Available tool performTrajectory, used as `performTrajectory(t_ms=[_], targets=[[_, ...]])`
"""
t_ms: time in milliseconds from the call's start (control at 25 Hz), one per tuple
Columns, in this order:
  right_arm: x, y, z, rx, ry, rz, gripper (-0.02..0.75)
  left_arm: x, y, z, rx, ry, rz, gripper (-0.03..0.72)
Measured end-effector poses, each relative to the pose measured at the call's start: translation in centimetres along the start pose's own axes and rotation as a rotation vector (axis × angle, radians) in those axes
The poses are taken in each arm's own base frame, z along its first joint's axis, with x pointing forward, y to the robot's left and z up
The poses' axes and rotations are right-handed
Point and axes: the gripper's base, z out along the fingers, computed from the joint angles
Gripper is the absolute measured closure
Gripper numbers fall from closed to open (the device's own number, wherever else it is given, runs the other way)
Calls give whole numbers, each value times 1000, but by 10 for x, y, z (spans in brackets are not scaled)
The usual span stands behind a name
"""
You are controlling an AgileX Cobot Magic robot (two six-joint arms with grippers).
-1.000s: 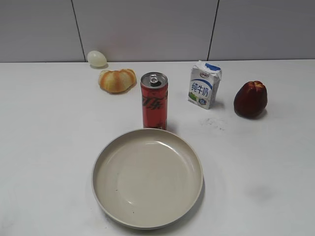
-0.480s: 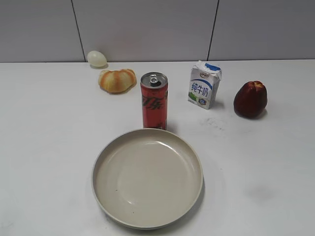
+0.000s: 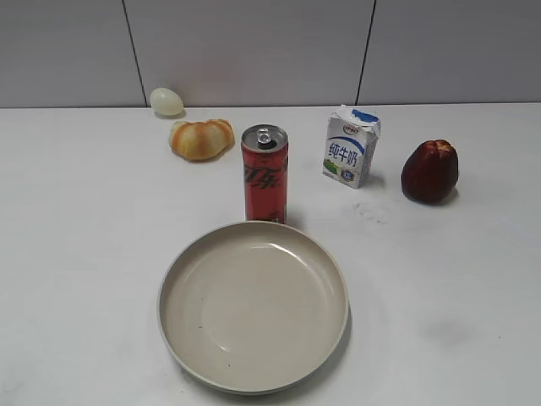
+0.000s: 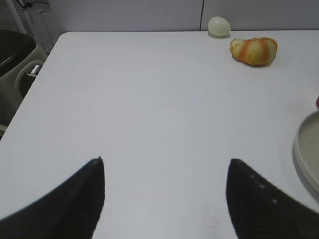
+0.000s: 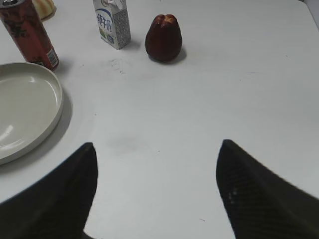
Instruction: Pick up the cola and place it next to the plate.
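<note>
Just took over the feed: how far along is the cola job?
Nothing is in hand: the left tool and right tool are open over bare table. The cola stands upright right behind the plate, untouched by either tool. Whether it counts as placed is unclear; otherwise pick and place remain.

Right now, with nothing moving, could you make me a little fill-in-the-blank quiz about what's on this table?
1. The cola stands just behind the ____.
2. Beside the milk carton sits a dark red ____.
3. Both pincers, left and right, are ____ and hold nothing.
4. The bread lies beside a pale ____.

Missing words: plate; fruit; open; egg
</note>
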Motion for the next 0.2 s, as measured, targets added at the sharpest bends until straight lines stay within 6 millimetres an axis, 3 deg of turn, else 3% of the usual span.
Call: performTrajectory(t_ms=[200], targets=[[0,0,0,0,0,0,146,0,0,0,0,0,0,107]])
